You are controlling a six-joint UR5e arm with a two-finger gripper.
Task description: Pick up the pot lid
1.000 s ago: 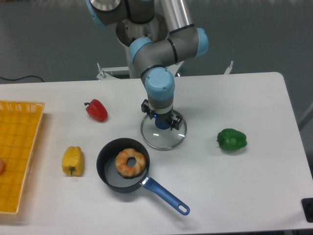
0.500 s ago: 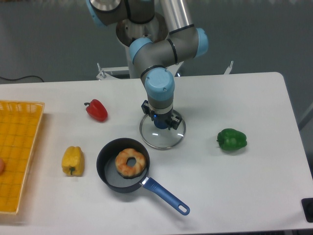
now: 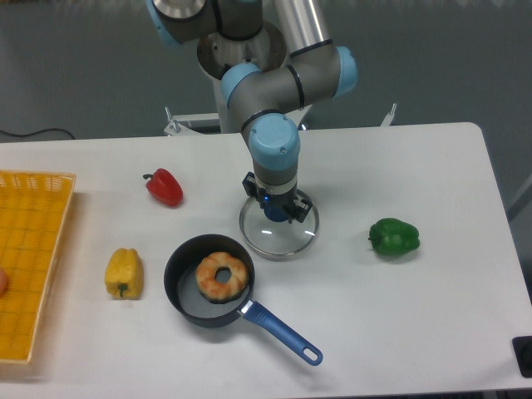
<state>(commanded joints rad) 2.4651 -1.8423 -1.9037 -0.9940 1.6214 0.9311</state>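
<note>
The white tabletop spreads under everything, its far edge toward the robot's side and its near edge along the bottom of the view; left and right here are the camera's. The robot arm, grey with blue joint covers, reaches in over the far edge and points down near the middle of the tabletop. An orange basket stands at the left edge, cut off by the view. A black frying pan sits left of centre, toward the near edge, with its blue handle slanting toward that edge and to the right.

The clear, round pot lid is around the middle of the tabletop, just beyond the pan and to its right. It lies directly beneath the gripper, whose fingers flank the lid's knob; whether they are clamped on it or apart from it cannot be told.

Inside the pan is a brown ring-shaped doughnut. A green pepper lies toward the right edge, a yellow pepper between the basket and the pan, and a red pepper toward the far left corner. Smallest is the dark blue knob, partly hidden by the gripper.
</note>
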